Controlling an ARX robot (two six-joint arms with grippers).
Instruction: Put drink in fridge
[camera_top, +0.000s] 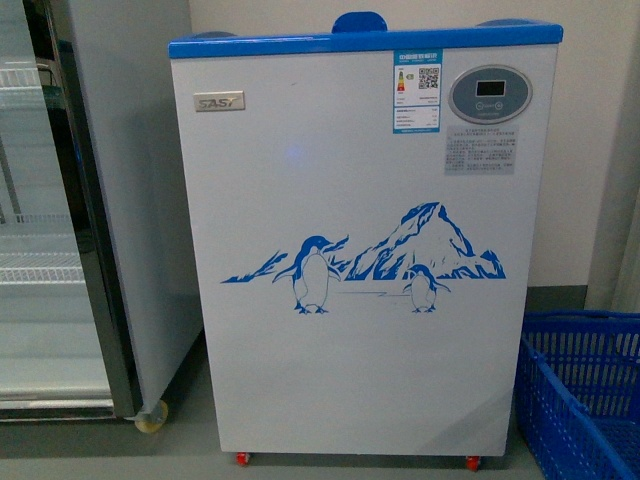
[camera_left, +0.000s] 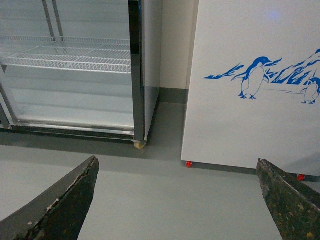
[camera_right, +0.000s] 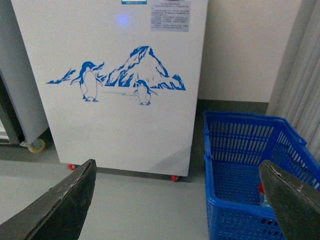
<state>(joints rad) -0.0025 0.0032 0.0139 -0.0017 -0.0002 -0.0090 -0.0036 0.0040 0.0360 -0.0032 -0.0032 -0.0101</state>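
One white fridge (camera_top: 365, 250) straight ahead. One grey display cooler (camera_top: 60, 200) just beside it, left. One blue basket (camera_right: 235, 145) on the floor, right. Drink (camera_right: 260, 191) inside the basket, mostly hidden. Left gripper (camera_left: 176, 161) and right gripper (camera_right: 177, 164): jaws wide apart, holding nothing.

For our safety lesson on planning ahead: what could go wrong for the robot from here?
The top of the fridge lies above both wrist views, so a reach over its blue rim could collide.
Only a red bit, perhaps the drink, shows in the blue basket; its walls could hamper a grasp.
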